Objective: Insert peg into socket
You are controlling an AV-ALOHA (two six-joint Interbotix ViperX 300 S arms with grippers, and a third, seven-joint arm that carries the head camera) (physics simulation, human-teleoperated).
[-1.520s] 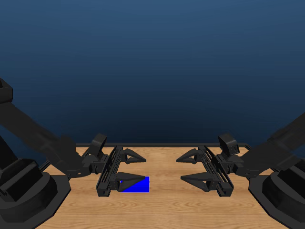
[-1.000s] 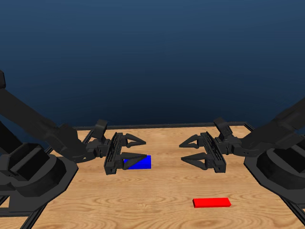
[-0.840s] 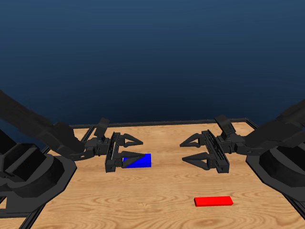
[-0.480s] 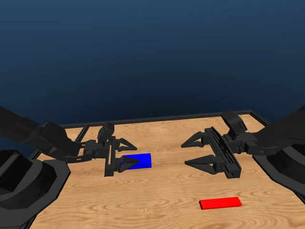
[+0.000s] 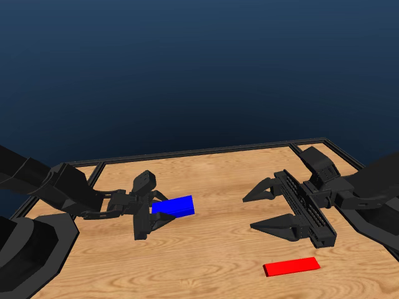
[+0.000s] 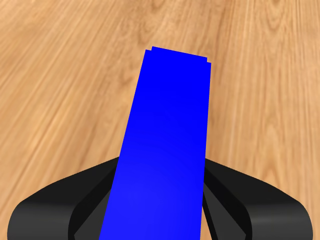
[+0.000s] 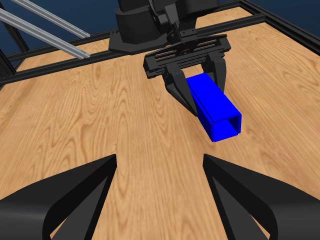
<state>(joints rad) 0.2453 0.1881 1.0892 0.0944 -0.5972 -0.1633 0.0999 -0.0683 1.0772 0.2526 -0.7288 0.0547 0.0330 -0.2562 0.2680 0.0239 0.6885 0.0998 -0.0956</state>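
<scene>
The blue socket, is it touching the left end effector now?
Touching. In the right wrist view the left end effector has its jaws closed against both sides of the socket; the left wrist view shows the same.

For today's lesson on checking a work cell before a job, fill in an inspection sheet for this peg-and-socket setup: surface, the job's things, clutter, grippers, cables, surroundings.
Surface: wooden table with a black frame round its edge.
Job's things: blue socket held in the left arm's jaws, its open end facing the right arm; whether it is lifted off the wood cannot be told. Red peg lies flat on the table, near the right arm, untouched.
Clutter: nothing seen.
Grippers: left gripper shut on the socket; right gripper open, empty, apart from the peg.
Cables: nothing seen.
Surroundings: plain dark blue backdrop; both black arm bases at the table's sides.
</scene>
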